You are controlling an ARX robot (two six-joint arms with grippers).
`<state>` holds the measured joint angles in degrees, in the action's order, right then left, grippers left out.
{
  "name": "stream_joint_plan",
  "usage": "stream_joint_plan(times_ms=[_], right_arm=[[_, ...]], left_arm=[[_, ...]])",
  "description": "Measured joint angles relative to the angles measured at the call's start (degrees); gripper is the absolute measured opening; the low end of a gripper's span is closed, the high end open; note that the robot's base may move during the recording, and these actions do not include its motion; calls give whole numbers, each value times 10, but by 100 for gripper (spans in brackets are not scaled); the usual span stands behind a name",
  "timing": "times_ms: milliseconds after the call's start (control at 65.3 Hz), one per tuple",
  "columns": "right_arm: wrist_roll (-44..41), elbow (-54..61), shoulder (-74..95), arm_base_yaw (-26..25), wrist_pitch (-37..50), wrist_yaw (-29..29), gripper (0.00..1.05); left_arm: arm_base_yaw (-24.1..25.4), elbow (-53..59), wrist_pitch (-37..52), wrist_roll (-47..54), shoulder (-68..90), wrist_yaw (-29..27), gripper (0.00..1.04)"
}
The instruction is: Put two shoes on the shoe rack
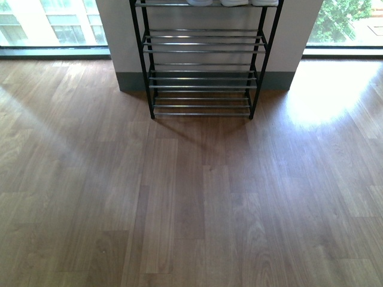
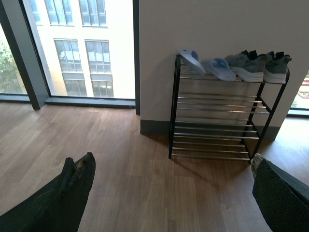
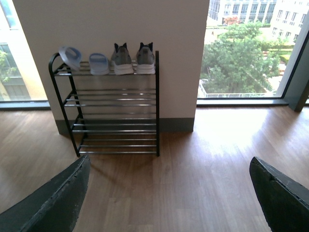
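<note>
The shoe rack [image 1: 202,60] stands against a white wall pillar, black frame with silvery rod shelves; it also shows in both wrist views [image 2: 217,116] [image 3: 113,108]. On its top shelf sit two grey sneakers [image 2: 258,65] [image 3: 133,59] and two light blue slippers [image 2: 205,64] [image 3: 84,60]. The lower shelves hold nothing. My left gripper [image 2: 171,188] is open over bare floor, well short of the rack. My right gripper [image 3: 169,193] is open too, nothing between its fingers. Neither arm shows in the front view.
Wooden plank floor [image 1: 191,203] stretches in front of the rack. Floor-to-ceiling windows [image 2: 82,48] [image 3: 246,48] flank the pillar on both sides. A grey baseboard [image 1: 128,81] runs along the pillar's foot.
</note>
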<state>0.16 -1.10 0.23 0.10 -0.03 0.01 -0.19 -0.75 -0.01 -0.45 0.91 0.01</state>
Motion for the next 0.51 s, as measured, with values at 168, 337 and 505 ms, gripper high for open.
stream_joint_plan(times_ms=[168,337,505], right_arm=[[0,0,0,0,0,0,96],[0,0,0,0,0,0,96],[0,0,0,0,0,0,96]], left_arm=[[0,0,0,0,0,0,95],[0,0,0,0,0,0,95],[0,0,0,0,0,0,95]])
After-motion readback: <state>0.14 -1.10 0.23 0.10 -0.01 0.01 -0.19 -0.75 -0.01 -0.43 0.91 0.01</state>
